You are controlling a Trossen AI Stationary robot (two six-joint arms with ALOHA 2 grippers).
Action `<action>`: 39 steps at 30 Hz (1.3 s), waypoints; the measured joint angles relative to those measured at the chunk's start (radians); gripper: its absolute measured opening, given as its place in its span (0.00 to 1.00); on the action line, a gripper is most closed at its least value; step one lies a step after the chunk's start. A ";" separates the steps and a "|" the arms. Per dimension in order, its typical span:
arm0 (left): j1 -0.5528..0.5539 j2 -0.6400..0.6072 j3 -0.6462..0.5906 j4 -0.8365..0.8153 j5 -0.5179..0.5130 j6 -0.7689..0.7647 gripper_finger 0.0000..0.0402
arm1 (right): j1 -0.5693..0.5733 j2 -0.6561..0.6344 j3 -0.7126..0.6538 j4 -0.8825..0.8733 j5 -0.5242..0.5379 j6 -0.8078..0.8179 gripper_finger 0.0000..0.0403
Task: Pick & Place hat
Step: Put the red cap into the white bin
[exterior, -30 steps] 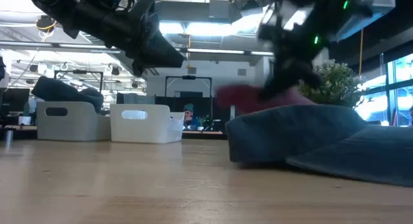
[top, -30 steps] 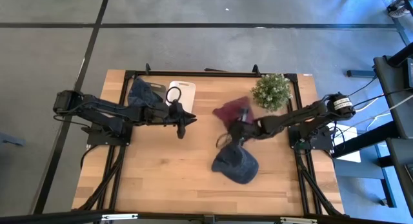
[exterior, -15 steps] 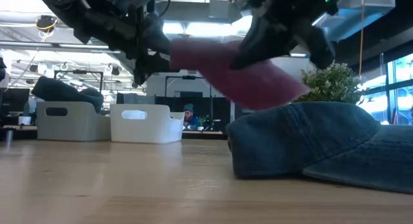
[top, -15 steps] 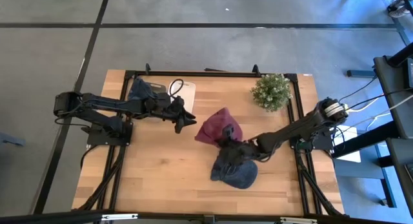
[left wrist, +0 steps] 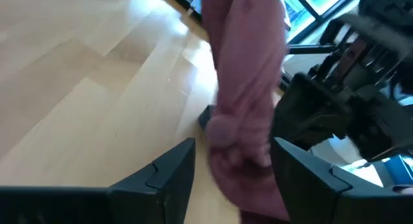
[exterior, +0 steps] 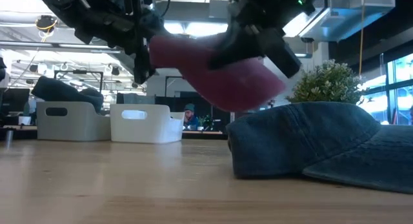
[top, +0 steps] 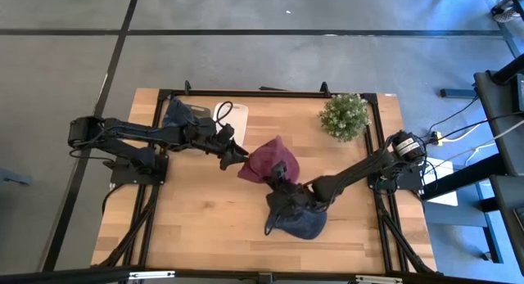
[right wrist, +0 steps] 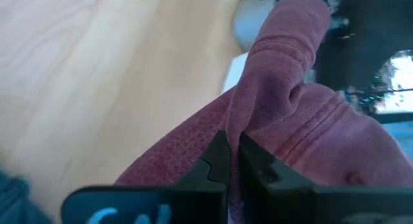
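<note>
Maroon hat (top: 264, 161) farther left now, pinched in right end effector (top: 281, 174); left end effector (top: 238, 151) agape.

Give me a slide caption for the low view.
Right claw holds a red hat in the air beside the open left claw, above a blue hat on the table.

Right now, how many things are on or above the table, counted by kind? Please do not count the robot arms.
Hats: 3, a maroon hat held in the air, a blue hat on the table, a dark blue hat at the back left
White bins: 2
Plants: 1
Total: 6
</note>
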 joint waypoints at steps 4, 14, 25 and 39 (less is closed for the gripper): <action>-0.001 0.000 0.000 0.008 0.002 -0.010 0.49 | -0.001 -0.004 0.005 0.011 0.019 0.000 0.03; -0.001 0.000 -0.001 0.105 0.026 -0.041 0.49 | 0.000 -0.004 0.004 0.120 0.010 -0.073 0.03; -0.022 0.000 -0.001 0.149 0.069 -0.016 0.47 | 0.000 -0.004 0.004 0.153 0.007 -0.128 0.03; -0.011 0.000 -0.001 0.149 0.122 -0.022 0.16 | 0.000 -0.005 0.004 0.160 0.007 -0.125 0.05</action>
